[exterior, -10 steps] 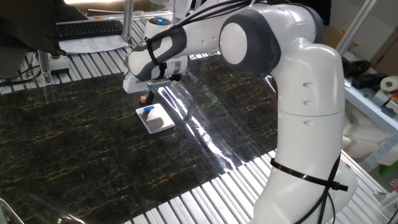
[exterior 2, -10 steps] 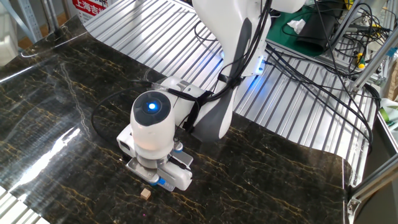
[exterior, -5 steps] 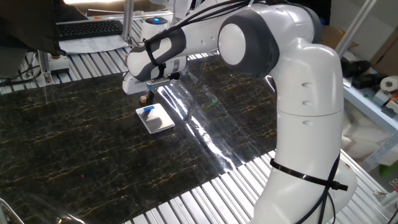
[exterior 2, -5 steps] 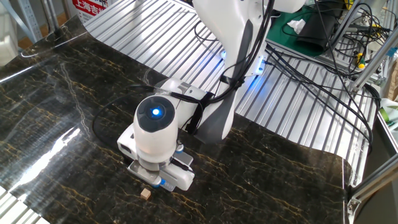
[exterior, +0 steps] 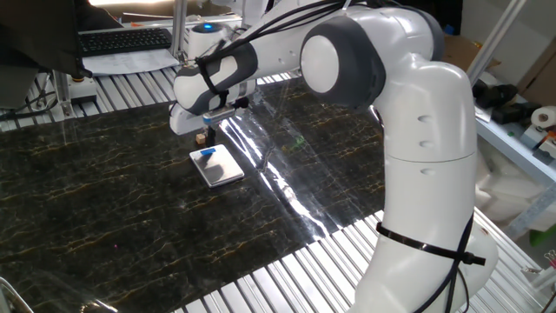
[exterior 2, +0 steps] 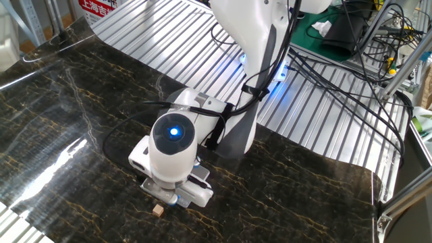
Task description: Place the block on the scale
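Note:
The block [exterior: 200, 136] is a tiny tan-brown cube on the dark marble-patterned table, just behind the scale. In the other fixed view the block [exterior 2: 158, 210] lies on the table just below the hand's near edge. The scale [exterior: 218, 165] is a small flat silver-white square with a blue strip on its far edge; the other fixed view hides it behind the hand. My gripper [exterior: 201, 130] points down just above the block. Its fingers are mostly hidden by the hand [exterior 2: 172, 155], so I cannot tell how the jaws stand. The block looks free on the table.
The dark mat [exterior: 104, 200] is ringed by ribbed metal table surface [exterior: 287, 278]. A keyboard [exterior: 126, 39] lies at the far edge. The arm's white base column [exterior: 430, 174] stands at the right. Cables [exterior 2: 337, 94] run across the metal surface behind the arm.
The hand has shifted a little sideways. The block stays at the same spot on the table. The scale has not moved.

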